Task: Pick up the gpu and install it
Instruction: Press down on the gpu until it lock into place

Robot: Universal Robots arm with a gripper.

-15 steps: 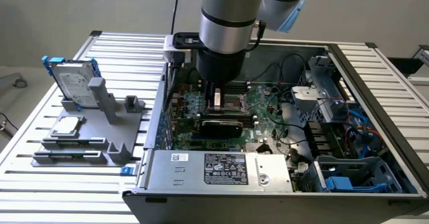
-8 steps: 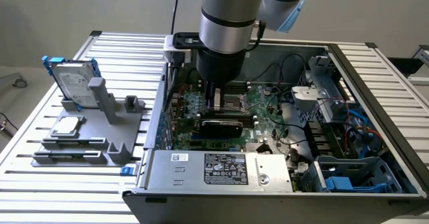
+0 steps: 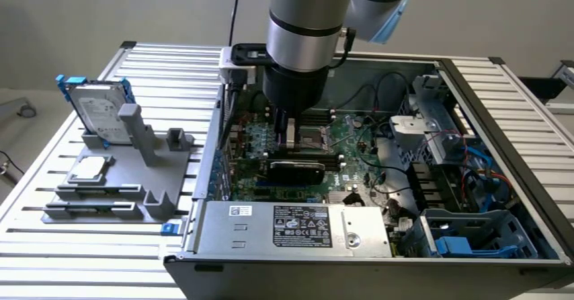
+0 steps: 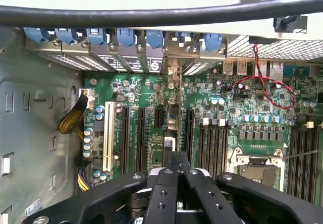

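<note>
Legend: your gripper [image 3: 287, 152] reaches down into open computer case [image 3: 475, 91], fingers pressed together, holding nothing. Directly beneath fingertips, gpu stands on edge over motherboard [image 3: 255, 138], black cover facing power supply [image 3: 296, 226]; whether seated in slot, cannot tell. In wrist view, gripper [image 4: 176, 171] is shut on nothing; gpu [image 4: 172, 115] runs edge-on ahead of fingers toward slot brackets [image 4: 126, 47]. Hard drive [image 3: 94, 108] well apart from gripper, outside case.
</note>
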